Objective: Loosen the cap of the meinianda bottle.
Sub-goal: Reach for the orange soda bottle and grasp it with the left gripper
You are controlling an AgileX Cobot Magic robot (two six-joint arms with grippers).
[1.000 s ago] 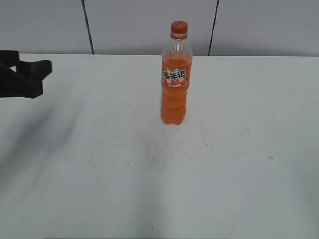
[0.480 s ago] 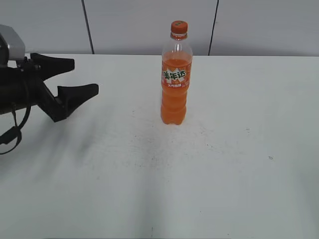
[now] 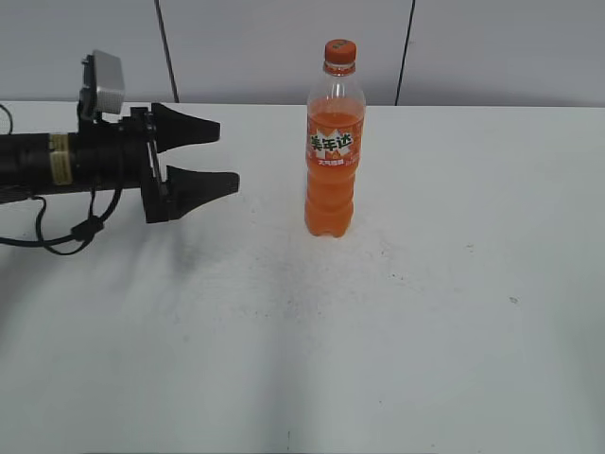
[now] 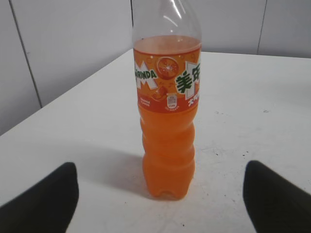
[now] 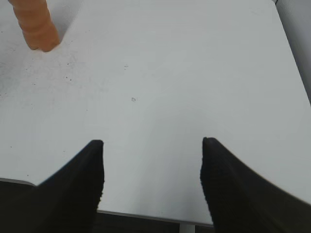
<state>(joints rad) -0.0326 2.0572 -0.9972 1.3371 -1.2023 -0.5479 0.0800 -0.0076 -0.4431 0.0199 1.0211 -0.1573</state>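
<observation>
The meinianda bottle (image 3: pixel 332 161) stands upright near the middle of the white table, full of orange liquid, with its orange cap (image 3: pixel 339 50) on top. My left gripper (image 3: pixel 225 154) is open and empty, level with the bottle's label and a short way left of it, jaws pointing at it. In the left wrist view the bottle (image 4: pixel 168 121) stands centred between the two black fingertips of the left gripper (image 4: pixel 160 182); the cap is cut off above. My right gripper (image 5: pixel 151 145) is open and empty near the table's front edge; the bottle's base (image 5: pixel 36 29) shows at top left.
The white table (image 3: pixel 425 312) bears faint dark specks around the bottle. A grey panelled wall (image 3: pixel 274 47) stands behind the far edge. The left arm's cable (image 3: pixel 66 232) hangs at the left edge. The table's near edge (image 5: pixel 146 213) shows under the right gripper.
My left arm has moved in from the left edge toward the bottle, lowering to label height with jaws open. The bottle has not moved.
</observation>
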